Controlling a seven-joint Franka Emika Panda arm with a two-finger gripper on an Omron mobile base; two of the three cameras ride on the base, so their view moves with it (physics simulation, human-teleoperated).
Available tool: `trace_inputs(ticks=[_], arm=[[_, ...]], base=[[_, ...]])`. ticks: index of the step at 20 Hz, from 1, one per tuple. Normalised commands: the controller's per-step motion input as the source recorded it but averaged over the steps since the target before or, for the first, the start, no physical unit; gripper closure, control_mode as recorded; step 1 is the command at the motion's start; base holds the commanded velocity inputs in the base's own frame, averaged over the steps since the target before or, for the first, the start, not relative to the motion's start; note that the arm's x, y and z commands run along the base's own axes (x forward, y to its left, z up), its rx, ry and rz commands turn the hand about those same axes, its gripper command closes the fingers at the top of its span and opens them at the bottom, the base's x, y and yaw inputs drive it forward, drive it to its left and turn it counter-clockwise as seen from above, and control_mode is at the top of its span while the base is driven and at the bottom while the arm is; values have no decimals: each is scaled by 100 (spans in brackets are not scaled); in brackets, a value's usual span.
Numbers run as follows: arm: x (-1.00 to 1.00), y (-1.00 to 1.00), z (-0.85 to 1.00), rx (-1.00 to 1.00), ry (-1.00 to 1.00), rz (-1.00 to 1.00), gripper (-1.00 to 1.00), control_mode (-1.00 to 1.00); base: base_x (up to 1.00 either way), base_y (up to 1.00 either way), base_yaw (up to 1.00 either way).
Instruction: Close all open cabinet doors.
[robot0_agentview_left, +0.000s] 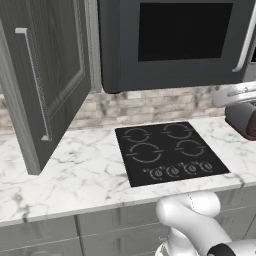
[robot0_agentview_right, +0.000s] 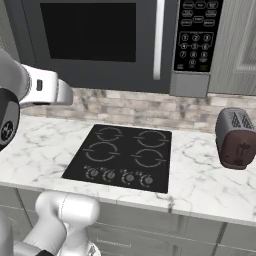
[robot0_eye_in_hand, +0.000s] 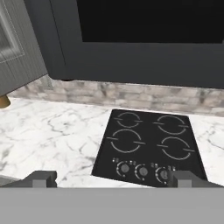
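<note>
From my left base camera I see one cabinet door (robot0_agentview_left: 45, 75) standing open, swung out over the left of the marble surface (robot0_agentview_left: 75, 175), its single silver bar handle (robot0_agentview_left: 34, 82) facing me. My right base camera misses that door but shows what the left one cuts off: the keypad (robot0_agentview_right: 197, 32) of the microwave (robot0_agentview_right: 100, 40), a second cabinet door (robot0_agentview_right: 240, 45) lying flush at the far right, and the whole of one toaster (robot0_agentview_right: 236, 138) standing on the surface.

Between them sits one black cooktop (robot0_agentview_left: 167, 152) with four burner rings and four knobs along its near edge.

My arm rises from below the surface edge, elbow bent high, forearm (robot0_agentview_right: 42, 87) reaching across the left of the right base camera's picture. My gripper (robot0_eye_in_hand: 111, 179) is held short of the cooktop, facing forward; its fingertips (robot0_eye_in_hand: 41, 178) are spread wide apart, released, grasping nothing.
</note>
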Motion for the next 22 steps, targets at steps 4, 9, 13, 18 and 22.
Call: trace_inputs(ticks=[4,9,13,18,22], arm=[[-16,3,-4,1,0,-4,-100,100],[0,0,0,0,0,0,-100,100],[0,0,0,0,0,0,-100,100],[0,0,0,0,0,0,-100,100],[0,0,0,0,0,0,-100,100]], base=[[-16,3,0],[-98,52,0],[-97,89,0],[-68,82,0],[-46,60,-6]])
